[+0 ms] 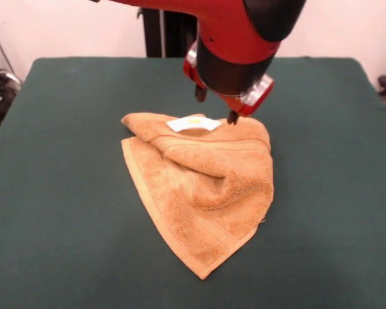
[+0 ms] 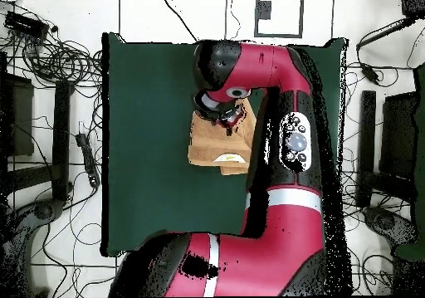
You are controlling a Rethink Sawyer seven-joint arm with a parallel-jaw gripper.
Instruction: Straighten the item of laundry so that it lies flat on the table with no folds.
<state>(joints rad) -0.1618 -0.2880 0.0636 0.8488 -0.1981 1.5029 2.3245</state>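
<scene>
Towel [image 1: 202, 193] mid-desk [image 1: 64, 193], folded over itself, label [image 1: 193, 123] up. Hand [image 1: 216, 106] open, apparently just above the far fold. Risk: pinching both layers, so the fold drags rather than opens.

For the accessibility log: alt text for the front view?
A golden-orange towel lies crumpled and folded over itself on the green table, its white label up. The red arm's open gripper hangs just above the towel's far edge.
</scene>
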